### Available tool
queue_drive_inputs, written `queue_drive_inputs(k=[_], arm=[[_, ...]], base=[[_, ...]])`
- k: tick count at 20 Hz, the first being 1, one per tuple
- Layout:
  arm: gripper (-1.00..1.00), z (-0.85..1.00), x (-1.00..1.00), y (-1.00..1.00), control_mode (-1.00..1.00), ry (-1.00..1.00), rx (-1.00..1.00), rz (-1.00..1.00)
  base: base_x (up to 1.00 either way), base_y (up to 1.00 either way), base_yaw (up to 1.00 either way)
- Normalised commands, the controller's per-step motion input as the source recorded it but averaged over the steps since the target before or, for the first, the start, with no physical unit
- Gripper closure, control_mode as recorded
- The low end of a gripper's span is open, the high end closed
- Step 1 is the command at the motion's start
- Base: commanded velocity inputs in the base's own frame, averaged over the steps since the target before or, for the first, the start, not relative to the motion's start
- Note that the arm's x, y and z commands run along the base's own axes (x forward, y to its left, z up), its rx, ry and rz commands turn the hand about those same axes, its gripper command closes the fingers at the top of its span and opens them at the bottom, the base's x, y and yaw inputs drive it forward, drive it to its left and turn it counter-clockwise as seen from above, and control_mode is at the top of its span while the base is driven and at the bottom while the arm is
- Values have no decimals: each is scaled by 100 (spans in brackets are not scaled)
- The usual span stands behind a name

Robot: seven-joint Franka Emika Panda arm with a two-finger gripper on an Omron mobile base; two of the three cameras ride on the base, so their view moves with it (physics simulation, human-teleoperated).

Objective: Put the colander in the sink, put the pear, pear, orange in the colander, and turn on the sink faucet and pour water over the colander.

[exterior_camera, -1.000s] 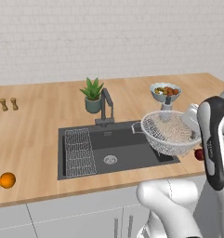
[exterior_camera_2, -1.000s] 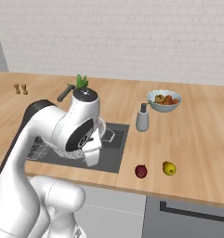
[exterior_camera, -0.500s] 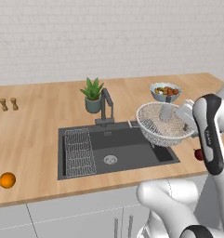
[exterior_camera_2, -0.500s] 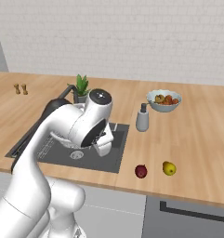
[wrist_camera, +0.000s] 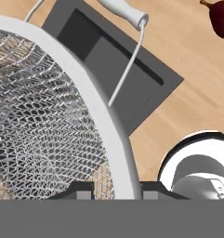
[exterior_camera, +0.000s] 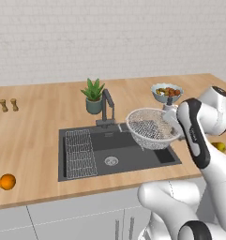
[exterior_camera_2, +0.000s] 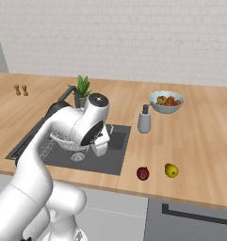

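- Colander (exterior_camera: 152, 129) in the air over right half of sink (exterior_camera: 98, 159), tilted, clear of the basin floor.
- Claw (wrist_camera: 111, 188) pinching colander rim.
- Orange (exterior_camera: 7, 181) on bench (exterior_camera: 34, 131) far left of sink.
- Red pear (exterior_camera_2: 142, 173) and yellow pear (exterior_camera_2: 171, 170) on bench right of sink, just apart.
- Faucet (exterior_camera: 108, 108) behind sink.

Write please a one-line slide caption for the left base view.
The white arm's gripper holds the round white-grey wire-mesh colander tilted above the dark grey rectangular sink.
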Motion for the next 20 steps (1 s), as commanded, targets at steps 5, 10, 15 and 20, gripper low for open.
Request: queue_drive_inputs(k=[5,10,15,20], arm=[[100,-56,19,12,-100,0,0,0],[100,-45,33,0,-100,0,0,0],[100,-49,43,1,-100,0,0,0],[100,-48,39,0,-100,0,0,2]], base=[[0,0,0],[0,0,0],[0,0,0],[0,0,0]])
